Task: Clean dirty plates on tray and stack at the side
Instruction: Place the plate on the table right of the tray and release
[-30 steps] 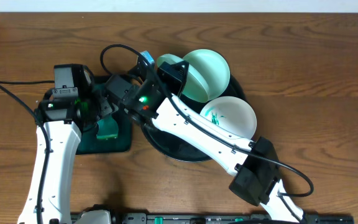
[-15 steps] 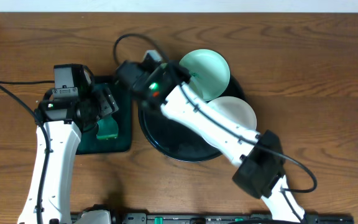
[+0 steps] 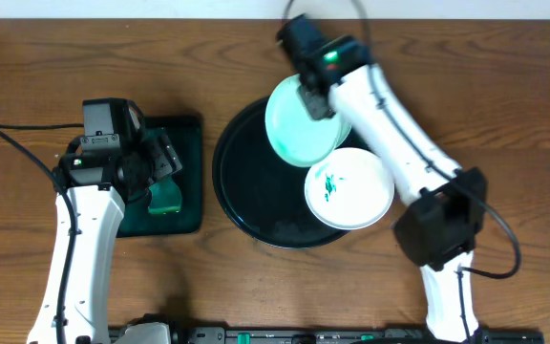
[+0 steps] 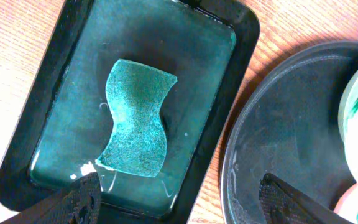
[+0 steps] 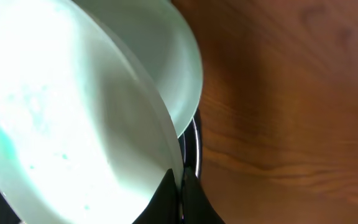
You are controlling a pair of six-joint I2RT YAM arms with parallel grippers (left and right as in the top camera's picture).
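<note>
Far left: left gripper (image 4: 179, 194) hangs empty, fingers apart, above sponge (image 4: 134, 118), which is green, coarse, wavy-edged, in wet rectangular tray (image 4: 229, 37). Likely step: carrying teal plate rightward; next move needs plate released. Round black tray (image 3: 246, 191) glossy, raised rim. Over its far side, right gripper (image 5: 180, 186) clamped on rim of tilted pale teal plate (image 3: 294, 124). Smeared white plate (image 3: 351, 186) lies on black tray's right.

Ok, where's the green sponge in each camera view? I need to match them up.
Overhead: the green sponge lies in the small rectangular tray at left, partly hidden by the left arm.
Left wrist: the sponge is centre-left, in the same tray.
Right wrist: not in it.
Shared landmark: the round black tray, which fills the right side of the left wrist view; its rim shows low in the right wrist view.
</note>
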